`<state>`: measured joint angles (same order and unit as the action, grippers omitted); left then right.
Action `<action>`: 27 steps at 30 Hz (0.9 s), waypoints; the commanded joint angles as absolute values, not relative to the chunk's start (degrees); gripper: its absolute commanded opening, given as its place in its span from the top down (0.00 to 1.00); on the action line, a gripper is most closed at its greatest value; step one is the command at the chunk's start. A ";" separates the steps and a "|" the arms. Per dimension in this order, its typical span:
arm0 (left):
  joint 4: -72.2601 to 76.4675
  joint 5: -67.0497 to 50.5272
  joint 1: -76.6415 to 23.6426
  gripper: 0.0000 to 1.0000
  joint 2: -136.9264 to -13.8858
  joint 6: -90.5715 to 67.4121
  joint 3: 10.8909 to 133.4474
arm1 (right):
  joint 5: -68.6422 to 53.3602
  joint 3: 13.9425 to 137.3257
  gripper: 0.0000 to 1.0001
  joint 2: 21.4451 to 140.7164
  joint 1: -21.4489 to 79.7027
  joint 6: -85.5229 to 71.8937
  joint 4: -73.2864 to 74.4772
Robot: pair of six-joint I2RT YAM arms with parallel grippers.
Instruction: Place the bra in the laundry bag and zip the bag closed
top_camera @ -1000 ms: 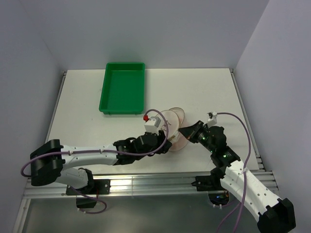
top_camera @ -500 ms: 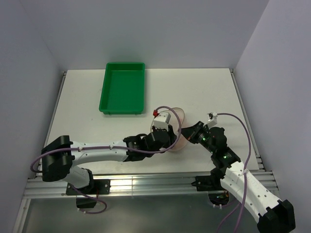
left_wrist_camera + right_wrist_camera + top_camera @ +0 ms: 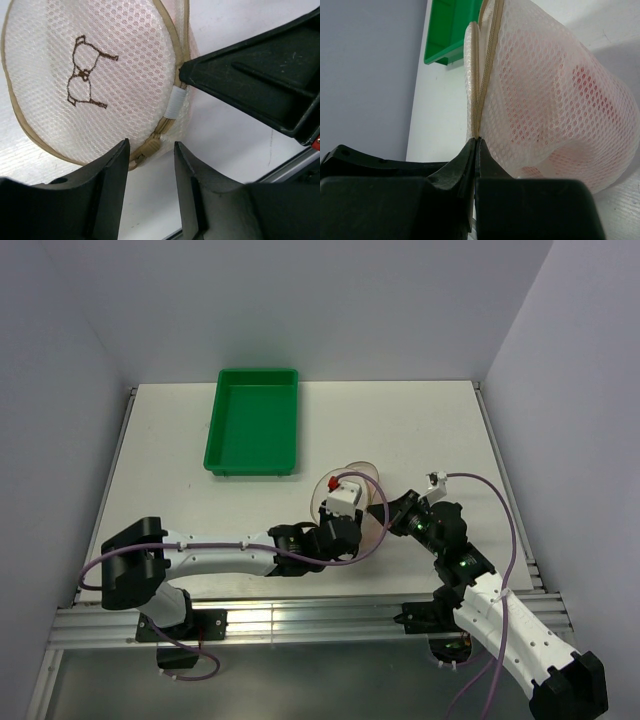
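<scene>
The laundry bag (image 3: 90,75) stands on edge, its flat mesh face with a brown printed mark toward my left wrist camera. The pale pink bra (image 3: 590,95) shows through the mesh inside it. My right gripper (image 3: 476,140) is shut on the bag's zipper rim and holds it upright; it also shows in the top view (image 3: 383,512). My left gripper (image 3: 150,150) is open, with the tan zipper pull (image 3: 150,146) just beyond its fingertips and between them. In the top view the bag (image 3: 372,483) is mostly hidden under my left wrist.
The green tray (image 3: 253,420) sits at the back left of the white table (image 3: 420,430), away from both arms. The table's near edge and metal rail (image 3: 300,615) lie on the near side of the grippers.
My left arm has swung to the right, its fingertips staying close beside the right gripper. The right gripper has kept its hold on the rim.
</scene>
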<state>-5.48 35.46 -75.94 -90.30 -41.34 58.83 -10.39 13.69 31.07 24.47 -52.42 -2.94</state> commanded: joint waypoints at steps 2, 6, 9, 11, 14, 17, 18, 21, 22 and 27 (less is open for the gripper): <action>-6.41 39.37 -76.46 0.56 -90.88 -39.64 61.35 | -10.63 13.36 1.00 30.32 24.08 -51.42 -4.48; -5.54 40.43 -76.64 0.60 -91.49 -38.85 61.09 | -10.90 13.27 1.00 30.32 24.08 -51.50 -4.75; -4.92 40.52 -76.64 0.64 -92.11 -38.24 61.43 | -11.08 13.27 1.00 30.32 24.08 -51.50 -4.75; -5.10 40.69 -76.64 0.65 -92.55 -37.88 61.78 | -11.25 13.27 1.00 30.23 24.08 -51.50 -4.75; -4.75 40.78 -76.64 0.67 -92.46 -37.79 61.44 | -11.25 13.19 1.00 30.06 24.08 -51.50 -4.75; -4.74 41.22 -76.64 0.78 -92.37 -37.79 61.35 | -11.25 13.10 1.00 30.15 24.08 -51.50 -4.83; -4.83 41.31 -76.64 0.80 -92.29 -37.88 61.35 | -11.16 13.01 1.00 30.15 24.08 -51.50 -4.83; -5.01 41.83 -76.73 0.87 -91.93 -38.32 60.91 | -11.16 12.75 1.00 30.15 24.08 -51.77 -5.27; -5.01 41.92 -76.73 0.89 -91.85 -38.32 60.82 | -11.68 12.66 1.00 30.15 24.08 -52.03 -5.80; -5.10 42.01 -76.73 1.00 -90.62 -39.02 59.42 | -11.69 13.01 1.00 30.50 24.08 -52.47 -6.50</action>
